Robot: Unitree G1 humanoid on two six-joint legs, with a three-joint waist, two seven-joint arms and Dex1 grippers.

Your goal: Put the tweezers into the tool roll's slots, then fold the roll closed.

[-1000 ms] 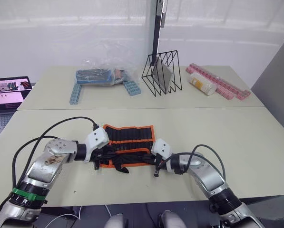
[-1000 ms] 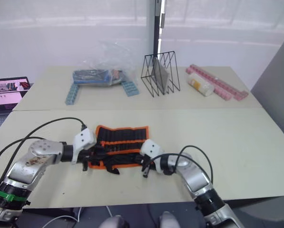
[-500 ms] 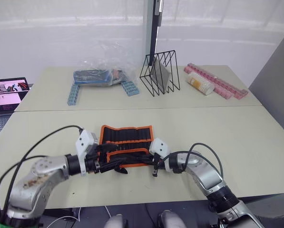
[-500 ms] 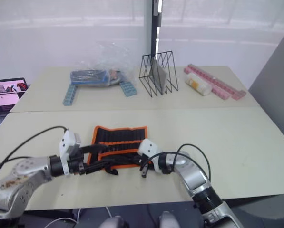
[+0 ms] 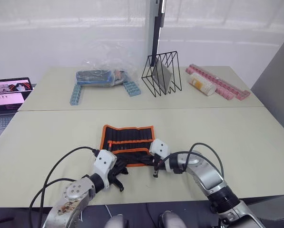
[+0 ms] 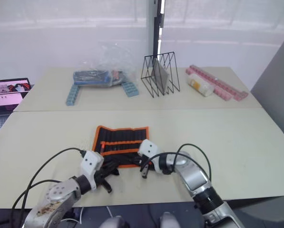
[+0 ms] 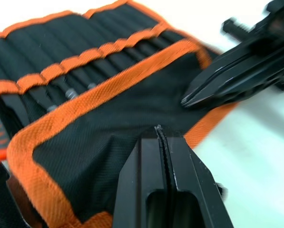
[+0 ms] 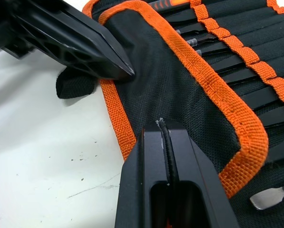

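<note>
A: Where does the black fabric tool roll with bright orange edging (image 5: 128,144) lie?

B: Unrolled on the pale bench (image 5: 237,137), near the front edge. Its near flap is folded up over the lower part, so 1 orange-trimmed edge crosses the middle.

A: And the slim black pointed metal tweezers (image 8: 237,59)?

B: They sit side by side in the row of narrow black fabric slots (image 7: 51,61) under an orange band. In the right wrist view a silver spatula tip (image 8: 268,197) pokes out below the flap's corner.

A: The left gripper (image 5: 117,175)?

B: It is at the roll's 7 o'clock corner. In the left wrist view its 2 black fingers are pressed together, with no gap and nothing pinched, tips over the folded flap.

A: The right gripper (image 8: 161,124)?

B: At the roll's 5 o'clock corner. Its fingers are also pressed together, pinching nothing, tips at the flap's orange hem. Each wrist view shows the other gripper's pointed tip touching the same flap.

A: What else is on the bench?

B: At 11 o'clock a clear plastic bag of blue items (image 5: 101,76), at 12 a black wire rack (image 5: 161,73), at 1 a white bottle (image 5: 201,83) beside a long pink strip (image 5: 219,82). An open laptop (image 5: 7,91) sits at 10.
</note>
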